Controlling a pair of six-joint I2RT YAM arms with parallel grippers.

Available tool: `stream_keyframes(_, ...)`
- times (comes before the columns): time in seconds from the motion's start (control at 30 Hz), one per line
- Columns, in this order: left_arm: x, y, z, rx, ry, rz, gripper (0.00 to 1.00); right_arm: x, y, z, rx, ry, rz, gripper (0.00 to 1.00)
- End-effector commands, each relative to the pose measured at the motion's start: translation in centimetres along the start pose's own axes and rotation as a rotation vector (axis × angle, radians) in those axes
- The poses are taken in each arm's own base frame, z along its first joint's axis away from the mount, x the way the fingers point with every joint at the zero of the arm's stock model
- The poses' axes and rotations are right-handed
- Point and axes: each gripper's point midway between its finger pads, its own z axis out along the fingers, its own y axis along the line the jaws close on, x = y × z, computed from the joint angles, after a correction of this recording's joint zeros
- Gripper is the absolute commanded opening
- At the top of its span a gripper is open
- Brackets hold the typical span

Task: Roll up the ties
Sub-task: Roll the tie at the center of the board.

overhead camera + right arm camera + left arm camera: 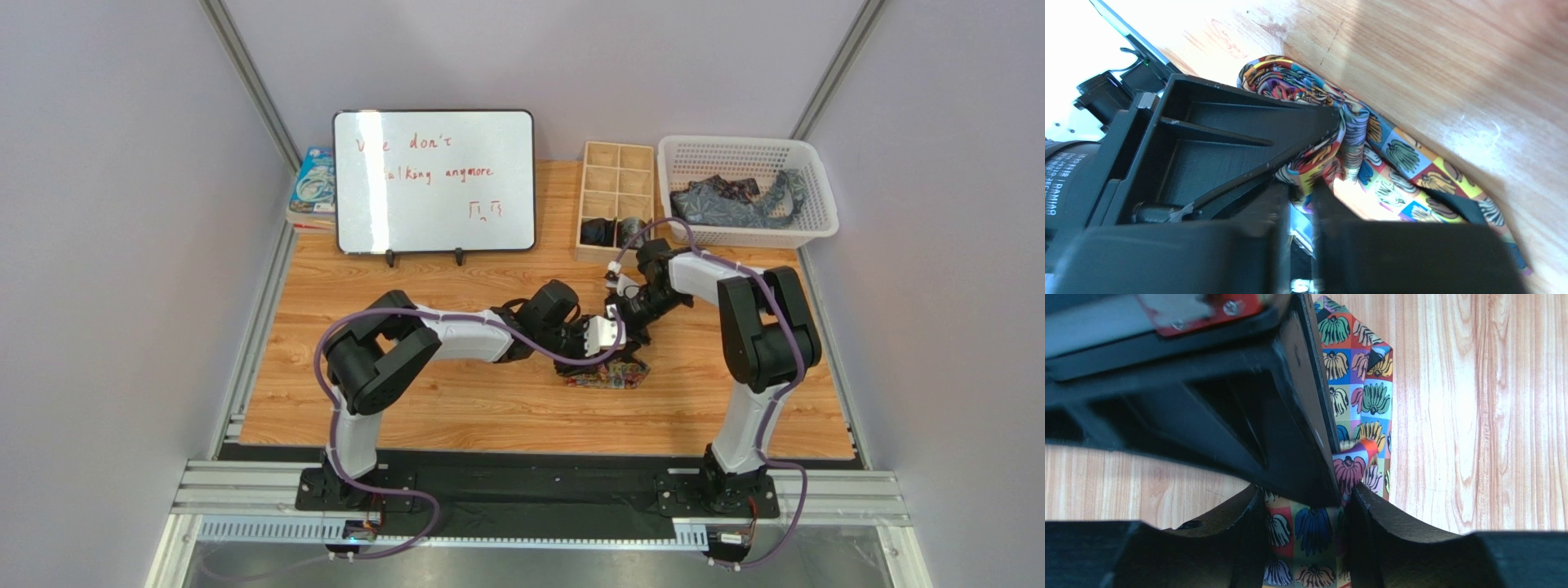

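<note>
The floral tie (610, 371) lies in the middle of the wooden table (405, 404), between the two arms; part of it is bunched up and part lies flat. The left gripper (1306, 505) has the strip between its two fingers, touching both sides, so it looks like a hold across the tie; the right gripper (1324, 153) has its fingers almost together and pinches a fold of the same tie. The tie looks soft, thin and light, maybe a bit slippery; it will likely flop and come undone if let go; the best place to hold is probably the bunched part, squeezed gently from both sides.
</note>
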Motion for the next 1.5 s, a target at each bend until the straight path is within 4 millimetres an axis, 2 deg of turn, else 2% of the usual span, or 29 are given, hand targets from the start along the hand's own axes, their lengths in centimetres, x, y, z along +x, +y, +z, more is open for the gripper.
stream_keyframes(0.0, 9.6, -4.8, -1.1, 0.115, 0.303, -0.160, 0.56, -1.0, -2.7, 0.9, 0.107, -0.026, -0.014, 0.00)
stream_keyframes(0.1, 7.2, -3.1, -1.9, 0.068, 0.236, -0.167, 0.64, -0.7, -4.0, 1.1, 0.153, -0.009, 0.005, 0.00)
stream_keyframes(0.23, 2.3, -1.5, -3.7, 0.031, 0.091, -0.164, 0.72, -0.7, -5.4, 1.2, 0.220, 0.003, 0.018, 0.00)
stream_keyframes(0.27, 0.9, -1.4, -3.9, 0.032, 0.036, -0.156, 0.73, -0.7, -6.1, 1.2, 0.251, 0.004, 0.024, 0.00)
stream_keyframes(0.3, 0.7, -1.5, -4.2, 0.033, 0.022, -0.162, 0.74, -0.7, -6.5, 1.3, 0.270, 0.009, 0.027, 0.00)
stream_keyframes(0.37, -1.9, -1.2, -4.9, 0.023, -0.066, -0.139, 0.76, -0.9, -7.3, 1.1, 0.318, 0.008, 0.028, 0.00)
stream_keyframes(0.47, -2.8, -1.5, -5.3, 0.032, -0.108, -0.135, 0.77, -0.9, -8.0, 1.2, 0.377, 0.025, 0.020, 0.00)
stream_keyframes(0.57, -2.7, -1.5, -5.2, 0.033, -0.123, -0.126, 0.79, -0.8, -8.5, 1.4, 0.442, 0.044, 0.006, 0.00)
stream_keyframes(0.7, -1.5, -2.0, -4.9, 0.041, -0.119, -0.104, 0.79, -0.9, -9.4, 1.6, 0.502, 0.069, 0.011, 0.00)
stream_keyframes(0.77, -1.6, -1.9, -4.9, 0.038, -0.138, -0.077, 0.80, -0.9, -10.4, 1.4, 0.553, 0.080, 0.019, 0.00)
stream_keyframes(0.83, -1.1, -2.3, -5.0, 0.040, -0.139, -0.062, 0.80, -1.0, -10.2, 1.3, 0.553, 0.095, 0.021, 0.00)
stream_keyframes(0.9, -0.9, -2.3, -5.0, 0.029, -0.148, -0.030, 0.81, -1.0, -9.6, 1.5, 0.519, 0.105, 0.008, 0.00)
stream_keyframes(1.03, -1.9, -1.3, -5.1, 0.001, -0.175, 0.042, 0.84, -1.1, -8.1, 1.5, 0.444, 0.094, -0.021, 0.00)
stream_keyframes(1.07, -2.5, -0.9, -5.0, 0.005, -0.178, 0.063, 0.99, -1.1, -7.4, 1.6, 0.411, 0.096, -0.021, 0.00)
stream_keyframes(1.27, -2.4, -0.8, -3.0, 0.073, -0.127, 0.082, 0.99, -1.3, -6.2, 1.8, 0.351, 0.089, -0.018, 0.00)
stream_keyframes(1.4, -2.3, -1.5, -1.8, 0.102, -0.110, 0.085, 0.99, -1.5, -5.7, 1.9, 0.321, 0.083, -0.016, 0.00)
stream_keyframes(1.43, -1.6, -1.8, -1.3, 0.114, -0.086, 0.073, 1.00, -1.6, -5.5, 1.9, 0.314, 0.077, -0.018, 0.00)
stream_keyframes(1.47, -1.9, -1.9, -1.0, 0.119, -0.084, 0.076, 1.00, -1.6, -5.4, 2.0, 0.313, 0.078, -0.019, 0.00)
